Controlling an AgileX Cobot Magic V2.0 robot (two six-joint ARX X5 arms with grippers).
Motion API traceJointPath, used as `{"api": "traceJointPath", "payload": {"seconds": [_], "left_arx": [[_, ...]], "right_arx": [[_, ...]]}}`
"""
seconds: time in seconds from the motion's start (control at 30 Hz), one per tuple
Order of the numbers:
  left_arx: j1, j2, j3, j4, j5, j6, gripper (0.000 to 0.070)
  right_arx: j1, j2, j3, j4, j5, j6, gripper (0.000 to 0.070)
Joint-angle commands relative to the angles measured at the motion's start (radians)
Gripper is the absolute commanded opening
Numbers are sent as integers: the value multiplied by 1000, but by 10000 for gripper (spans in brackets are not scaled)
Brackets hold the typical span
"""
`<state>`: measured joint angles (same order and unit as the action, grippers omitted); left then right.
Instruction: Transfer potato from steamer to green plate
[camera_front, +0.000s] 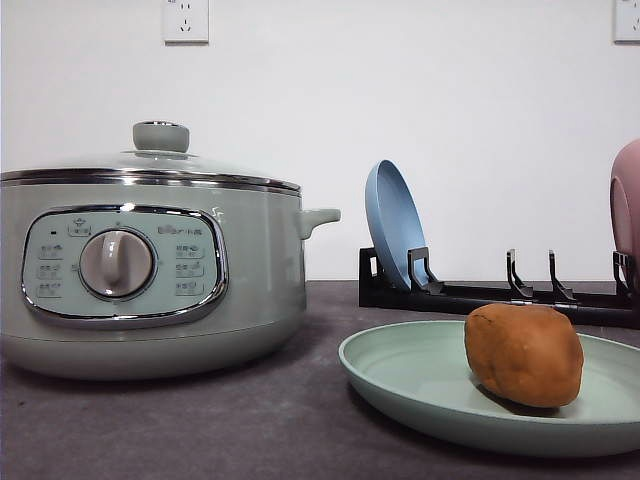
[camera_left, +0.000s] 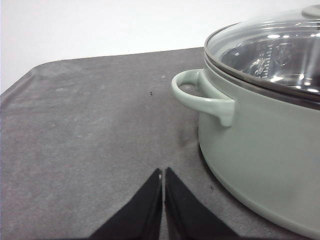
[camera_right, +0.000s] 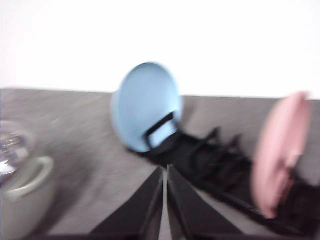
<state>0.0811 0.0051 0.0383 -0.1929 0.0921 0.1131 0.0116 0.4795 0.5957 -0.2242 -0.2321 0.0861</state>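
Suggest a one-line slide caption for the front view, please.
Potato resting on the green plate, beside the lidded steamer.

Looks like a staged kitchen mock-up in a lab, probably not a real home: bare white wall (camera_front: 450, 120) with sockets (camera_front: 185, 20), plain grey bench (camera_front: 200, 420), electric steamer (camera_front: 150, 270), dish rack (camera_front: 500, 295) holding a blue plate (camera_front: 392, 222) and a pink plate (camera_front: 627, 200).

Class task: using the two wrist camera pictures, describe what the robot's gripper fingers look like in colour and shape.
The left gripper has two matte black fingers, wedge-shaped and tapering to narrow tips. The right gripper looks the same: plain black tapered fingers, slightly blurred. No markings or cables visible.
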Motion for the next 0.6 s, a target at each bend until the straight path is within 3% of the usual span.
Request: {"api": "traceJointPath", "payload": {"seconds": [0.0,0.23,0.57], "left_arx": [[2,-2,-12,-17,1,-5,0],[2,-2,-12,-17,1,-5,0],[2,-2,-12,-17,1,-5,0]], "right_arx": [[-30,-47,-57,58,0,-24,0],[-101,-267,-322,186,4,-27,0],[-98,-462,-522,194,3,-15,0]]}}
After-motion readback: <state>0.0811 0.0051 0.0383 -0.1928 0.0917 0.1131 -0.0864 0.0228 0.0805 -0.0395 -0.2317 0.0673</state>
